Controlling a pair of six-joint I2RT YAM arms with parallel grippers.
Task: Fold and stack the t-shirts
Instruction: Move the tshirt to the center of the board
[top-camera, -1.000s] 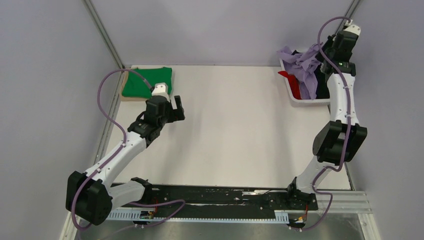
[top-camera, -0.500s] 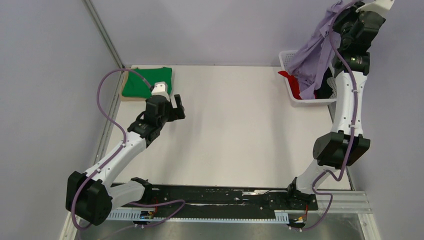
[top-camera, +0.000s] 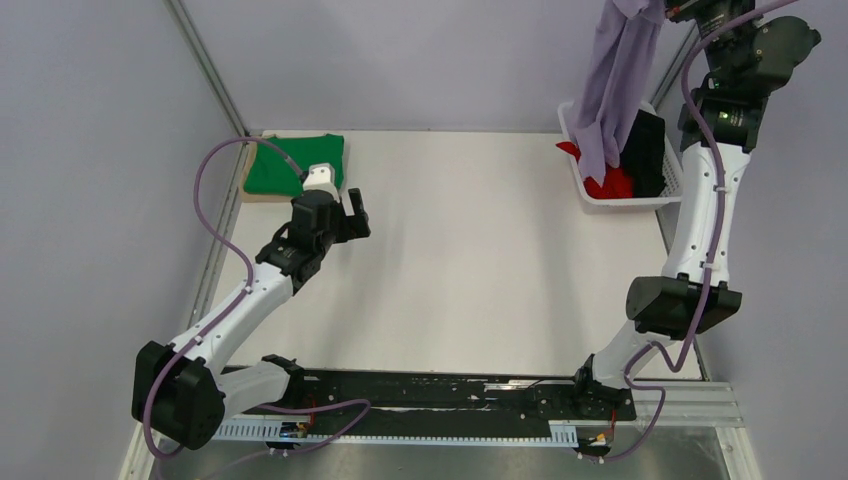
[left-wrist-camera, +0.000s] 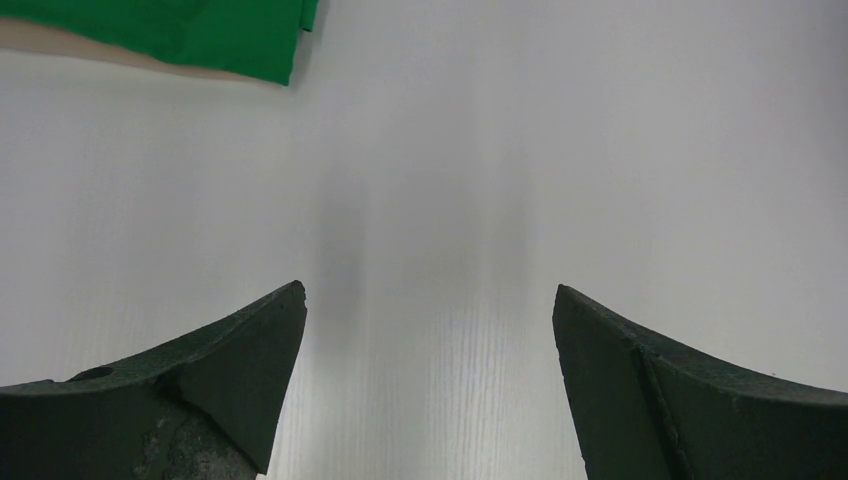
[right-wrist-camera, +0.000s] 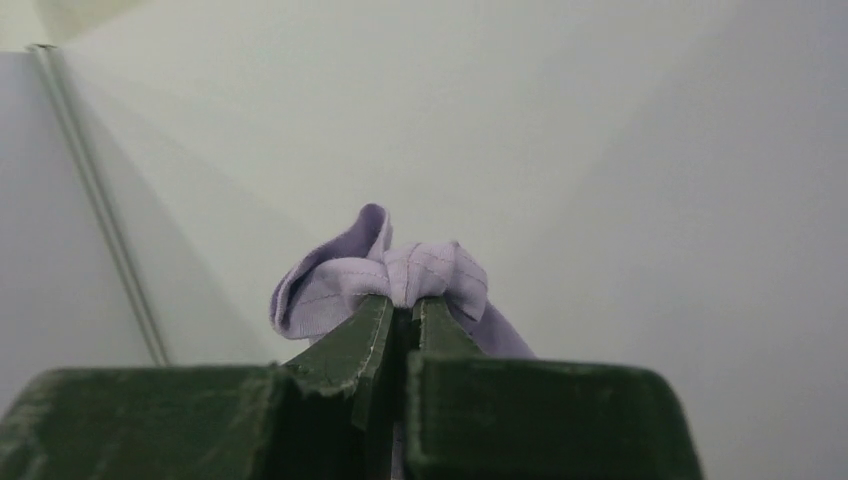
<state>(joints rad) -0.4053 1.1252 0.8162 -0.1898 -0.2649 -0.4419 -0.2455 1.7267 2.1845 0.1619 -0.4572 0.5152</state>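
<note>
My right gripper (right-wrist-camera: 405, 302) is shut on a bunched fold of the lilac t-shirt (right-wrist-camera: 400, 272), raised high at the top right. The lilac t-shirt (top-camera: 618, 75) hangs from there as a long drape whose lower end reaches the white basket (top-camera: 574, 165). In the basket lie a black t-shirt (top-camera: 645, 150) and a red t-shirt (top-camera: 610, 185). A folded green t-shirt (top-camera: 290, 163) rests on a tan board (top-camera: 262, 195) at the far left; its corner (left-wrist-camera: 225, 40) shows in the left wrist view. My left gripper (top-camera: 352, 215) hovers just right of it, open (left-wrist-camera: 428, 300) over bare table.
Grey walls close in the table on the left, back and right, with metal posts (top-camera: 205, 65) in the back corners. A black rail (top-camera: 430, 395) with cables runs along the near edge between the arm bases.
My right gripper has lifted the lilac t-shirt up out of the basket, so it now hangs almost straight down. The black and red shirts are uncovered. The left arm has not moved.
</note>
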